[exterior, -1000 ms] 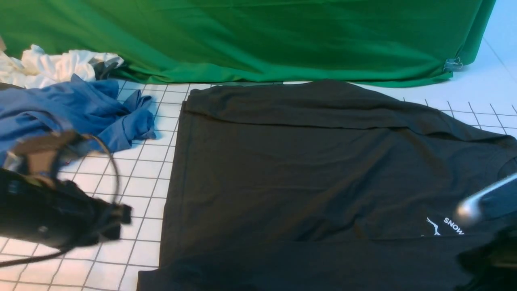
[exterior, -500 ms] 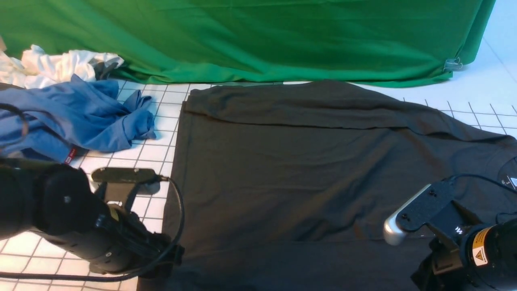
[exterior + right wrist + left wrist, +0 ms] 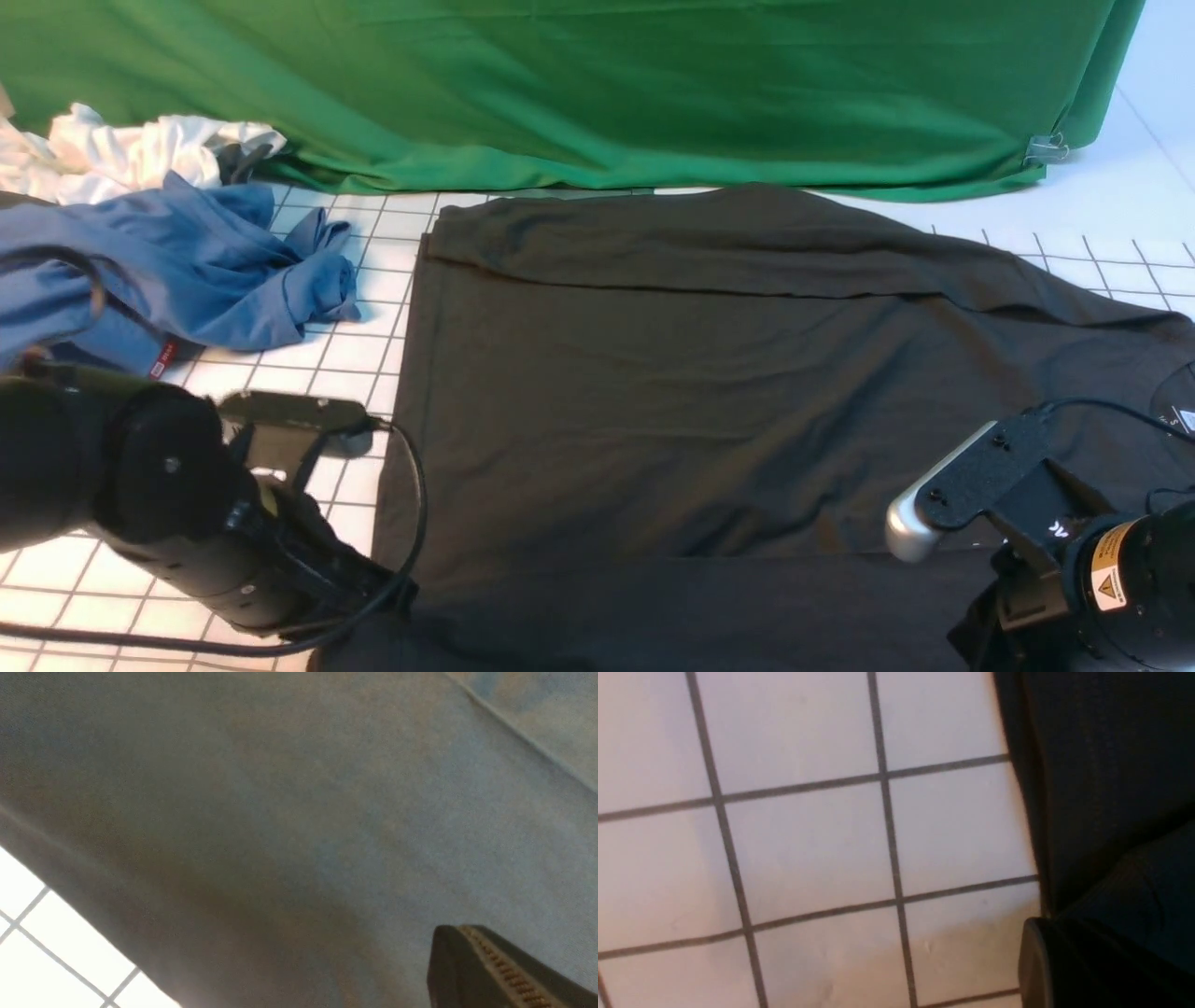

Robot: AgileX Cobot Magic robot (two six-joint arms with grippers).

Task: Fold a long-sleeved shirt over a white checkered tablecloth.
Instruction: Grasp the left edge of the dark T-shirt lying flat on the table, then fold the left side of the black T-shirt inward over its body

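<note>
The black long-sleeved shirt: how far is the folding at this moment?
Done: the black long-sleeved shirt lies flat on the white checkered tablecloth, far and near edges folded inward. In hand: the left end effector and right end effector, both shut, sit low at the near fold's ends; grasp unconfirmed. Left: the crosswise folds.

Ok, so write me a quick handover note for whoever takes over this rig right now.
Left claw: shut, low at the near left corner of the long-sleeved shirt; can't confirm it holds fabric.
Right claw: shut, low over the shirt's near right part; same doubt.
Things: shirt lies spread on the white checkered tablecloth, collar to the right.
Done: far edge folded inward; a near strip looks folded in too.
To do: fold it crosswise into a compact stack.
</note>
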